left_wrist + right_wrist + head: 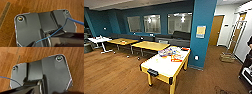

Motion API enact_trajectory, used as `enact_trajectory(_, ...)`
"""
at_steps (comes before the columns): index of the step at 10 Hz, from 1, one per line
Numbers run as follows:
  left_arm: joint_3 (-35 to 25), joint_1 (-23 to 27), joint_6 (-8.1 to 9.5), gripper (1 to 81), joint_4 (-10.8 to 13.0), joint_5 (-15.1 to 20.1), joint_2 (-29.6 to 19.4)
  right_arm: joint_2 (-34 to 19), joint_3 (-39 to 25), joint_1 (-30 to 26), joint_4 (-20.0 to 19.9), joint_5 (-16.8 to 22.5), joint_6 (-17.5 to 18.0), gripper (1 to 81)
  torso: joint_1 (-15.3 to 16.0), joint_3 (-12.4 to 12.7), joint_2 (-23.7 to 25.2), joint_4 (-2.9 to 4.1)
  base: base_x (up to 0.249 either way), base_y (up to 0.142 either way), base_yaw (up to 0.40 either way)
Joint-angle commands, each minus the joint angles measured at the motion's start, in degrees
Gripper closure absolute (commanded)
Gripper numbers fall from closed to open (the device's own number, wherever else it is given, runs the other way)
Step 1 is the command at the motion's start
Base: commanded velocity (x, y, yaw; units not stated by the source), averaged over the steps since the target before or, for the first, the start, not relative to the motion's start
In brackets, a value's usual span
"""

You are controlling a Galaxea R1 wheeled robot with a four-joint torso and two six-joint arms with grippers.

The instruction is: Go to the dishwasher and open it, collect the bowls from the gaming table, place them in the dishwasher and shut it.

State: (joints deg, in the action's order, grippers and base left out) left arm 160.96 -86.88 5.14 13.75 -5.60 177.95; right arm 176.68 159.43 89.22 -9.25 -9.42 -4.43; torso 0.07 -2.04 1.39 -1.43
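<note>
At five o'clock of the head view the gaming table [165,65] is seen, colourful items [171,53] clustered on its white surface's far end. Yellow-topped tables [150,45] stand beyond at ten o'clock. Neither hand's opening can be told.

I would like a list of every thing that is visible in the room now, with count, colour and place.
gaming table: one, white top with yellow edge, nearest, centre
colourful items: several, mixed colours, on its far end
yellow-topped tables: two, behind it
white table: one, far left
sofa: dark grey, under the windows
pillar: one, teal, right of the gaming table
doors: two, brown, right
floor: brown wood
robot's plate: dark, seen from each wrist
</note>
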Motion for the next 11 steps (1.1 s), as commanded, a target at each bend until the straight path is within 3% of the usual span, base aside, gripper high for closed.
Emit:
enact_trajectory(1, 0.0, 2.6, -0.22, 1.0, 0.0, 2.6, 0.1, 0.4, -0.2, -2.5, -0.1, 2.7, 0.0, 1.0, 0.0, 0.0, 0.0, 0.0, 0.151, 0.0, 0.0)
enact_trajectory(8, 0.0, 2.5, -0.22, 1.0, 0.0, 2.6, 0.1, 0.4, -0.2, -2.4, -0.1, 2.7, 0.0, 1.0, 0.0, 0.0, 0.0, 0.0, 0.152, 0.0, 0.0)
enact_trajectory(11, 0.0, 2.5, -0.22, 1.0, 0.0, 2.6, 0.1, 0.4, -0.4, -2.3, -0.1, 2.7, 0.0, 1.0, 0.0, 0.0, 0.0, 0.0, 0.152, 0.063, 0.0)
